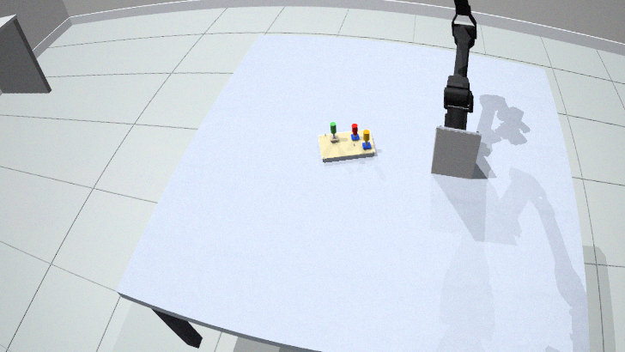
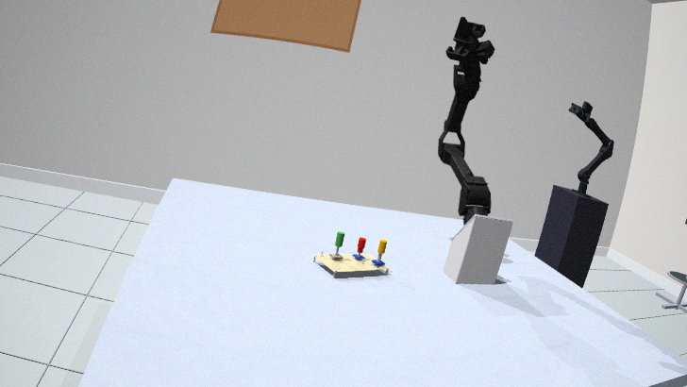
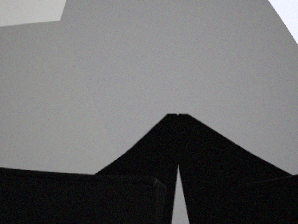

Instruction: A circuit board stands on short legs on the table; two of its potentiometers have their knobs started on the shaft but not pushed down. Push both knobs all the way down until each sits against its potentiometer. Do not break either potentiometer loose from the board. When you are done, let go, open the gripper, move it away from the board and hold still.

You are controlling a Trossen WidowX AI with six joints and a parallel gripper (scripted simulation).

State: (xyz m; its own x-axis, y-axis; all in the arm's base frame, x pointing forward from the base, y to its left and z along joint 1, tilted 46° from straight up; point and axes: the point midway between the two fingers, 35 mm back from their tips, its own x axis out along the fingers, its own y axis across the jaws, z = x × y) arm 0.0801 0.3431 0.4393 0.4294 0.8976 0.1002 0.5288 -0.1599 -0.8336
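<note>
Gripper (image 2: 468,28) pinched tight, empty, high above the table (image 1: 306,240). Board (image 1: 346,149) sits mid-table, knobs (image 1: 354,129) up. Risk: off-centre push w/ closed tips could snap a pot loose.

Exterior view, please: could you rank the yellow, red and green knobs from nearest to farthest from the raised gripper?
The shut gripper is high at the right.
1. Yellow knob, board's right end.
2. Red knob, middle.
3. Green knob, left end.
</note>
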